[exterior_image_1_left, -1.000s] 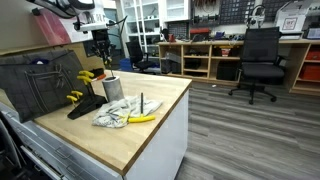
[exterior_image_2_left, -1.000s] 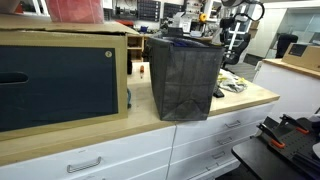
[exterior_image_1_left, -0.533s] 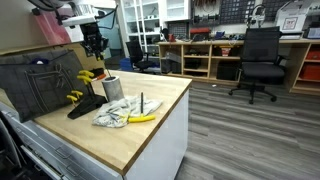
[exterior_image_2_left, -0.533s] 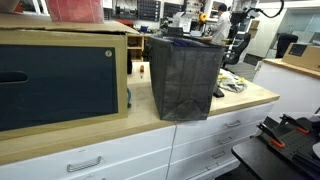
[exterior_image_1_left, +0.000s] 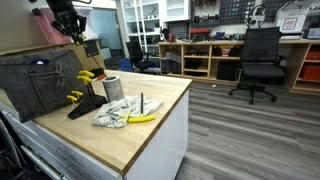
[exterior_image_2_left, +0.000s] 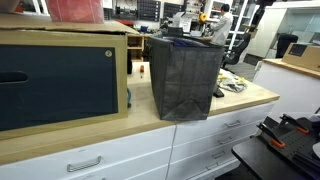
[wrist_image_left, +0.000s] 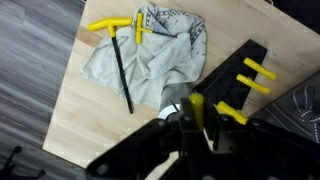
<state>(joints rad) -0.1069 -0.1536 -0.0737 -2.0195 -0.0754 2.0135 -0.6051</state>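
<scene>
The pincer is pressed together and is held high above the counter. One yellow handle is seen right at its tips in the wrist view; it is pinched. At 1 o'clock one black rack is seen, with four other handles on it. At 11 o'clock one cloth is spread, and two T-keys are laid on it. One can and one dark bag are set beside the rack.
</scene>
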